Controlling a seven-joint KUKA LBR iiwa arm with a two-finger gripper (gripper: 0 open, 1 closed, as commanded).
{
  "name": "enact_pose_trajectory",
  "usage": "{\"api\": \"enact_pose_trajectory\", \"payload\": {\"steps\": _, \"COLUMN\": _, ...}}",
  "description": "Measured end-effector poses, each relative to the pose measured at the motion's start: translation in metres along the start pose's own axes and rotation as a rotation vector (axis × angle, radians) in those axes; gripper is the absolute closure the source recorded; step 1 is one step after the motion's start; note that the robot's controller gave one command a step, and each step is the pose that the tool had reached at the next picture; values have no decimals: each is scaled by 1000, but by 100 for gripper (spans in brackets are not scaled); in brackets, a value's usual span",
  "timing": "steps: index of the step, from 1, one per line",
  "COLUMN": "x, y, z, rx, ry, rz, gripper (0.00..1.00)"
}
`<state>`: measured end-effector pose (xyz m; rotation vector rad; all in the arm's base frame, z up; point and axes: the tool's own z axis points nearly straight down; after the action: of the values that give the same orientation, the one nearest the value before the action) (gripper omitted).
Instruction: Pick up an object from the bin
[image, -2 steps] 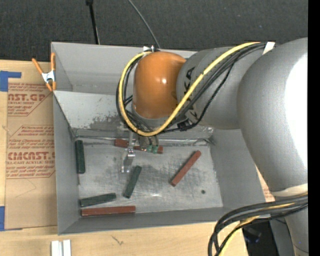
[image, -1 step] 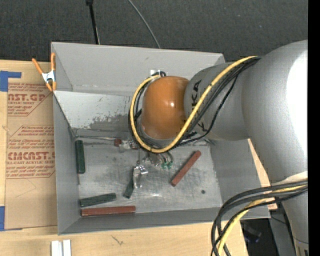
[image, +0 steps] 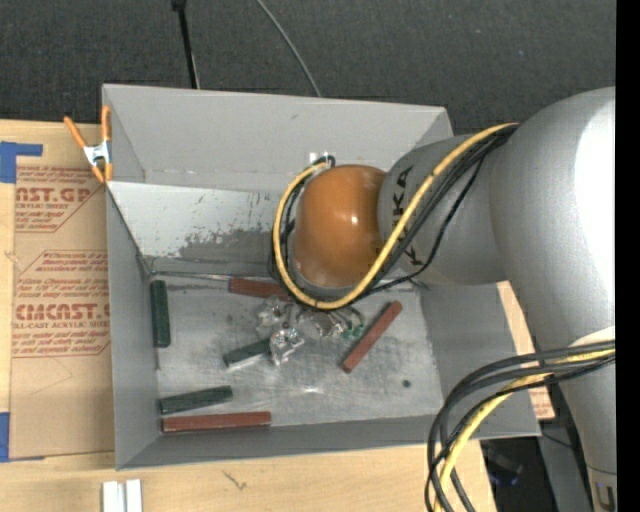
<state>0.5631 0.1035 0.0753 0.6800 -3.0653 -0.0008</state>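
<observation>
The claw (image: 284, 338) hangs low at the centre of the bin (image: 200, 140), beside a short dark green stick (image: 245, 353); whether it is spread cannot be told. An off-centre pinch could skid the stick away.

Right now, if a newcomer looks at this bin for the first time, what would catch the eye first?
The arm's round orange cover stands out first, hanging over the middle of the grey bin. Just below it in the view, the hand is beside a dark green stick near the bin's centre. A red-brown stick lies tilted to the right of them.
</observation>
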Motion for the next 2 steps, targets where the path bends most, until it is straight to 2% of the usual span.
{"api": "enact_pose_trajectory", "payload": {"steps": 1, "x": 0, "y": 0, "z": 0, "rx": 0, "ry": 0, "rz": 0, "gripper": 100}}
{"api": "enact_pose_trajectory", "payload": {"steps": 2, "x": 10, "y": 17, "z": -119, "rx": 0, "ry": -4, "rz": 43, "gripper": 100}}
